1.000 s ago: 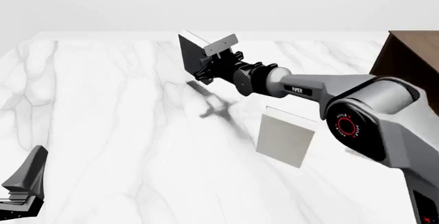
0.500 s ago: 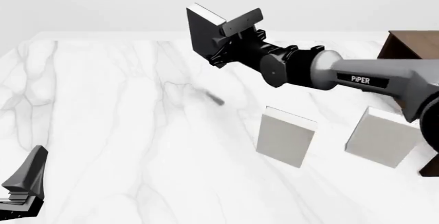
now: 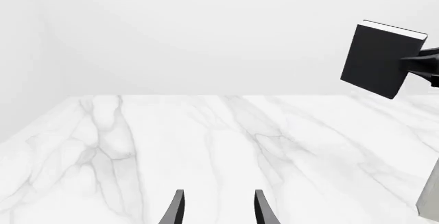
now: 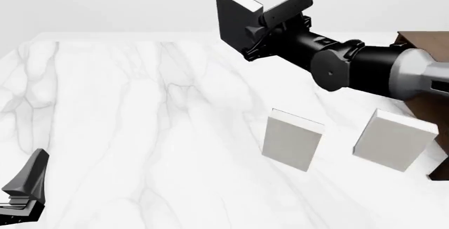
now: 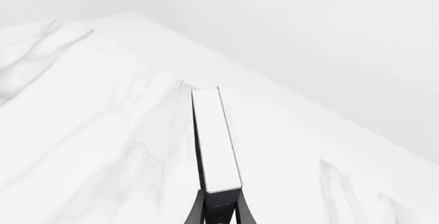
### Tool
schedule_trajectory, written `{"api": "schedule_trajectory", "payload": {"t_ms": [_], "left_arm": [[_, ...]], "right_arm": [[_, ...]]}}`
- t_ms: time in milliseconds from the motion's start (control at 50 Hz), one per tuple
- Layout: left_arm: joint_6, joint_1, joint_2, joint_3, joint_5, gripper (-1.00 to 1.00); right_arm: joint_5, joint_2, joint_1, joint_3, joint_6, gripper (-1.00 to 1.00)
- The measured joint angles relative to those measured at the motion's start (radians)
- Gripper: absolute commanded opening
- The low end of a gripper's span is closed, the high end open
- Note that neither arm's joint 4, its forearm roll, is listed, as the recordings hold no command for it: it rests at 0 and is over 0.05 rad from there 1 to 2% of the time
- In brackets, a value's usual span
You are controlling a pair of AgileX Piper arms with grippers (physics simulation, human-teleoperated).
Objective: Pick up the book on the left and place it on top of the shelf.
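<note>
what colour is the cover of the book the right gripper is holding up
Dark charcoal-black, with white page edges. The book, clamped in the right gripper, shows best in the front view.

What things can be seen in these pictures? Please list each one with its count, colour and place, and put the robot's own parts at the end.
book: 1, charcoal-black cover with white page edges, held in the air above the far part of the table.
pale books: 2, grey-white, standing upright on the table's right side, one nearer the shelf.
shelf: 1, dark brown wood, right edge of the front view, partly hidden by the arm.
table: 1, white marble with grey veins.
right gripper: 1, black, shut on the book, on a grey and black arm coming from the right.
left gripper: 1, black, open, low at the near left of the table.
</note>
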Motion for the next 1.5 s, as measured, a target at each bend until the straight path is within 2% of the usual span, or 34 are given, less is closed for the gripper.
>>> {"api": "schedule_trajectory", "payload": {"t_ms": [320, 680, 1160, 1500], "left_arm": [[0.000, 0.000, 0.000, 0.000, 0.000, 1.00], [0.000, 0.000, 0.000, 0.000, 0.000, 1.00], [0.000, 0.000, 0.000, 0.000, 0.000, 1.00], [0.000, 0.000, 0.000, 0.000, 0.000, 1.00]], "right_arm": [[0.028, -0.186, -0.070, 0.120, -0.058, -1.00], [0.085, -0.345, -0.154, 0.180, -0.131, -1.00], [0.160, -0.508, -0.287, 0.225, -0.199, -1.00], [0.181, -0.581, -0.355, 0.226, -0.283, -1.00]]}}
